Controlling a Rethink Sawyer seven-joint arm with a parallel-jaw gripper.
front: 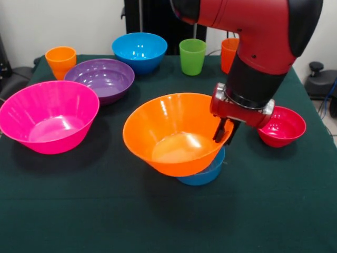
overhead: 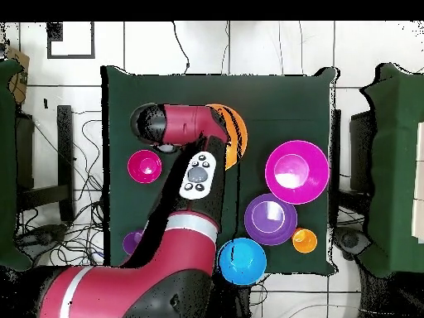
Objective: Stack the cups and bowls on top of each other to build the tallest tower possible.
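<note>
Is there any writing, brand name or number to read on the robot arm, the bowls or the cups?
None can be read. The red arm, the large orange bowl and the green cup show plain surfaces. The grey button panel on the arm carries no legible marks.

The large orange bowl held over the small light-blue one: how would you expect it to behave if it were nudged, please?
The large orange bowl is held tilted by the gripper over the much narrower small light-blue bowl, so a nudge would probably only swing or twist it in the grip. Its glossy plastic surface suggests it is slippery, and it is likely stiff and light for its size. The gripper at its rim is holding it up.
</note>
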